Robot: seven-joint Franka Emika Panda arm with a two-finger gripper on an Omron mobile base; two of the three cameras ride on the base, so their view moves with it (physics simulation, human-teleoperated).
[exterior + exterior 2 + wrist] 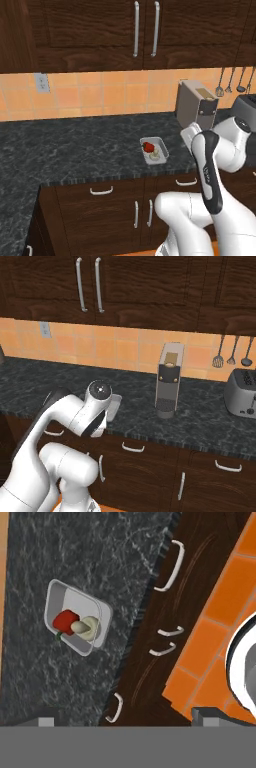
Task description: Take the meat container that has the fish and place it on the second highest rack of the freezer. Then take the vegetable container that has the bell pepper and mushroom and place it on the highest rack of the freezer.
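Dark marble counter (pixel 75 150) — one vegetable container (pixel 154 150), holding one bell pepper (pixel 148 147), one mushroom (pixel 155 155) — gripper (pixel 125 722) fingers parted, grasping nothing.

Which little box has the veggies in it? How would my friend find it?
Look at the dark speckled counter under the orange tile wall. Near its front edge, left of the grey coffee machine, sits a small pale tray. It is the one thing there with food in it: a shiny red pepper with a beige mushroom right beside it.
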